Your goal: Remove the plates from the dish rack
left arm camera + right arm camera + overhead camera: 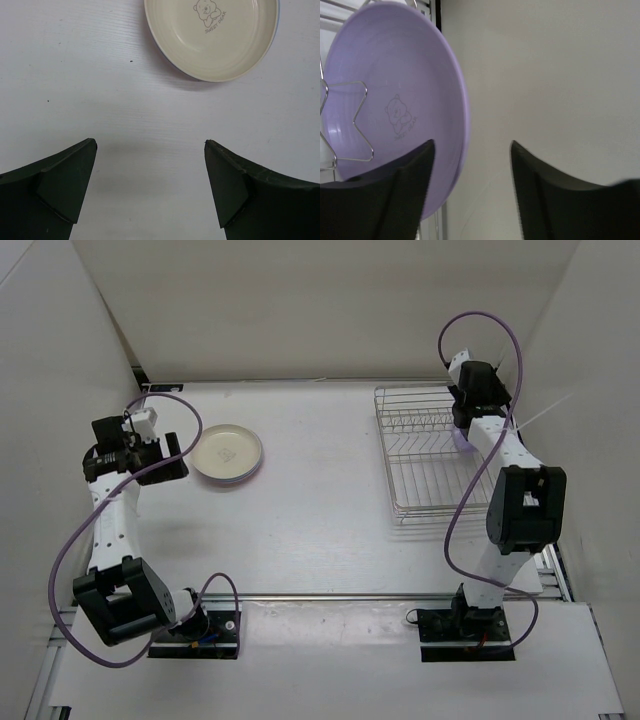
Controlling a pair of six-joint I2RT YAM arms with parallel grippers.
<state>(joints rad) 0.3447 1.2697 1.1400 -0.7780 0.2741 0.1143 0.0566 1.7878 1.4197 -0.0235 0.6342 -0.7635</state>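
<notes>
Lavender plate (390, 75) stands in the dish rack (425, 472). Right gripper (471, 150), jaws apart, straddles its rim; prongs (353, 120) could snag it.

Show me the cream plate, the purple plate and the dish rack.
cream plate (214, 44), left wrist view, its inner bottom.
purple plate (407, 82), right wrist view, its inner face.
dish rack (424, 472), top external view, its wire floor.

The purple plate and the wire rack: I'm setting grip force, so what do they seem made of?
The purple plate looks like smooth plastic, perhaps melamine: even colour, soft sheen, printed bear. The wire rack looks like shiny metal: thin silvery rods.
</notes>
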